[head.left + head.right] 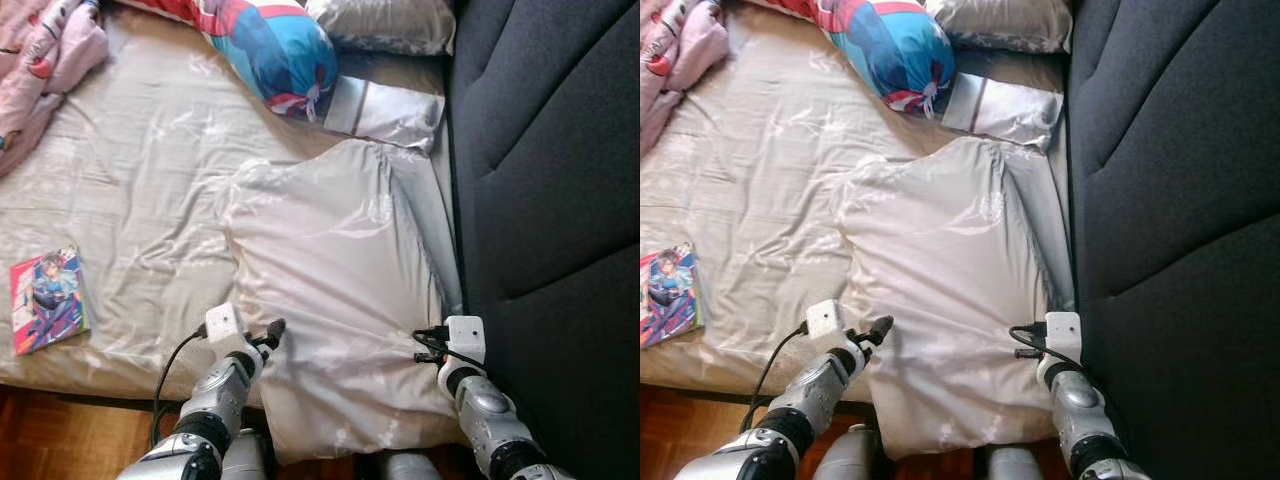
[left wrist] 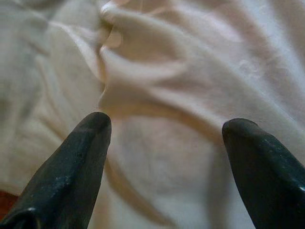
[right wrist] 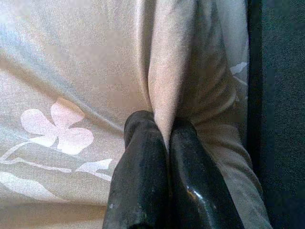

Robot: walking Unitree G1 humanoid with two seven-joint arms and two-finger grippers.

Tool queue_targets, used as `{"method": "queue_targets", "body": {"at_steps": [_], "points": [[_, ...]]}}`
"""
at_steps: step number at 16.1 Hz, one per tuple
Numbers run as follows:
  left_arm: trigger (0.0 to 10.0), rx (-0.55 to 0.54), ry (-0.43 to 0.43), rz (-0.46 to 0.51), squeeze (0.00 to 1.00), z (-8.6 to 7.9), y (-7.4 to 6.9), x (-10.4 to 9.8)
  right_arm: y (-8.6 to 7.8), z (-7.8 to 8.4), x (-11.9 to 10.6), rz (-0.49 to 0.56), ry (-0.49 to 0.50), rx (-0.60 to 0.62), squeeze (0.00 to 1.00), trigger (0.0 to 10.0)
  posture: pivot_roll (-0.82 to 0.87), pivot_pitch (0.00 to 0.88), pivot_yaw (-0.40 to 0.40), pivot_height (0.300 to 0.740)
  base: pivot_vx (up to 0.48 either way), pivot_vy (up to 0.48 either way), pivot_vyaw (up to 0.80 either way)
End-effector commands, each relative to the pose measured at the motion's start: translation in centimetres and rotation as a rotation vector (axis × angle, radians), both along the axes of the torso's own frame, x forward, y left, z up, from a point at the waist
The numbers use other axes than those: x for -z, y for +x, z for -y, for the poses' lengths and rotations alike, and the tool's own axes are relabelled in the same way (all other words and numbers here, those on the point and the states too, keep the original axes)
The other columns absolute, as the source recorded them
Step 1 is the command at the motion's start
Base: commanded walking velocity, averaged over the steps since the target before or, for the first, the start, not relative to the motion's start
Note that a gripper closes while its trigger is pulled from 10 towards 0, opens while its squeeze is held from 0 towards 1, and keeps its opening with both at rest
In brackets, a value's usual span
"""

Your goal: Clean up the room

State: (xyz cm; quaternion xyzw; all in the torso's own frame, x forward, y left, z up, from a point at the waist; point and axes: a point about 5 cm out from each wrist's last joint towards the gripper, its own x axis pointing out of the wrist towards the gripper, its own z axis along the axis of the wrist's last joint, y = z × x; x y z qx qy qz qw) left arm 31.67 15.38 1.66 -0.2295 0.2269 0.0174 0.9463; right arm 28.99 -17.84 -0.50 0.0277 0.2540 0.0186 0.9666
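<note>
A large cream pillow (image 1: 330, 270) lies on the bed's near edge, right in front of me. My left gripper (image 1: 272, 335) is at the pillow's left edge, and the left wrist view shows this left gripper (image 2: 164, 126) open, its two fingers spread over the creased cream fabric. My right gripper (image 1: 425, 345) is at the pillow's right edge beside the dark wall. In the right wrist view, the right gripper (image 3: 159, 121) is shut on a raised fold of the pillow's fabric (image 3: 171, 62).
A beige sheet (image 1: 130, 190) covers the bed. A colourful book (image 1: 47, 298) lies near its left front edge. At the back are a blue and red bolster (image 1: 275, 50), a grey pillow (image 1: 385, 22) and a pink blanket (image 1: 45, 50). Dark upholstery (image 1: 550, 150) rises on the right, and wooden floor (image 1: 60, 440) lies below.
</note>
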Motion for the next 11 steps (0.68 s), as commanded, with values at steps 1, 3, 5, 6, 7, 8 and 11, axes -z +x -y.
{"method": "queue_targets", "body": {"at_steps": [1,3,5,6,7,8,11], "points": [[10.0,-0.017,0.002,-0.074,0.0,-0.2,-1.4,1.7,-2.5,0.1,2.3,-0.107,0.018,0.011,0.0,0.0,-0.1,0.414,-0.054,0.74,0.0,0.0,0.0],[10.0,0.013,0.001,-0.102,0.0,0.2,-2.0,2.3,-2.7,0.3,2.3,-0.099,0.015,0.0,0.0,0.0,-0.14,0.431,-0.075,0.74,0.0,0.0,0.0],[10.0,0.011,-0.004,-0.124,0.0,0.2,-2.4,2.8,-2.8,0.3,2.3,-0.093,0.017,-0.002,0.0,0.0,-0.16,0.437,-0.083,0.74,0.0,0.0,0.0],[10.0,0.022,-0.014,-0.137,0.0,0.3,-2.7,3.1,-2.9,0.3,2.3,-0.089,0.018,-0.003,0.0,0.0,-0.17,0.439,-0.09,0.74,0.0,0.0,0.0],[10.0,0.037,-0.026,-0.138,0.0,0.6,-2.9,3.2,-3.0,0.3,2.3,-0.084,0.019,-0.005,0.0,0.0,-0.18,0.446,-0.099,0.74,0.0,0.0,0.0],[10.0,0.067,-0.038,-0.14,0.0,1.0,-3.1,3.4,-3.0,0.2,2.2,-0.077,0.021,-0.012,0.0,0.0,-0.19,0.45,-0.104,0.74,0.0,0.0,0.0],[0.0,0.132,0.043,-0.165,0.0,1.5,-3.4,3.7,-2.9,0.1,1.8,-0.056,0.027,-0.022,0.0,0.0,-0.21,0.46,-0.118,0.74,0.0,0.0,0.0]]}}
